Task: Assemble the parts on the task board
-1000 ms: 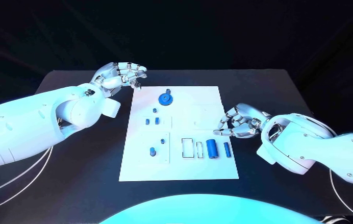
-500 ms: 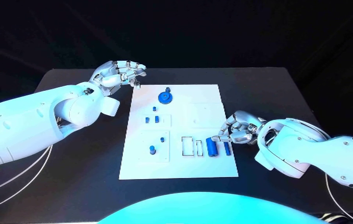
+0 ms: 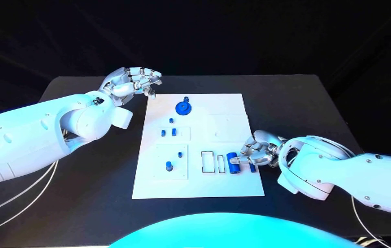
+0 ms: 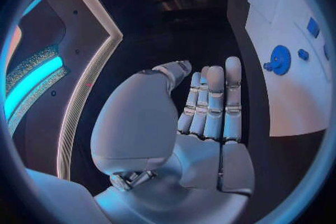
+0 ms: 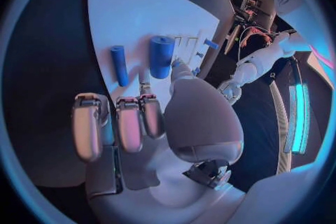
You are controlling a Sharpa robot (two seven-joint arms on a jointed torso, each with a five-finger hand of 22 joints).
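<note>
**Right hand closing in on the thick blue cylinder**

Right hand (image 3: 259,152) sits low at the task board's (image 3: 199,188) near-right edge, fingers curled in towards the thick blue cylinder (image 3: 234,164), w/ the thin blue cylinder (image 3: 252,166) just beside it. Right wrist view: thumb and a finger reach either side of the thick cylinder. So fingers partly curled, holding nothing as far as I can tell; contact w/ the thick one can't be ruled out from head view.

Left hand (image 3: 133,82) is off the board's far-left corner, above the worktop (image 3: 309,101), fingers curled in, empty.

Other parts: blue gear (image 3: 184,109) at the far end of the board, small blue pegs (image 3: 168,133) mid-left, two blue pegs (image 3: 169,166) near-left. Empty slots (image 3: 213,162) lie just left of the thick cylinder.

Doing it well, my judgement: take the thick cylinder across its middle, thumb opposite fingers, w/o nudging the thin one next door. Lift straight up before moving sideways; round body may roll if touched on one side only.

Vs 1 s ago: right hand was slightly further up the board, already close to the cylinders; it has come down a little towards the near edge, closing in on them. Left hand unchanged. Parts haven't shifted.
</note>
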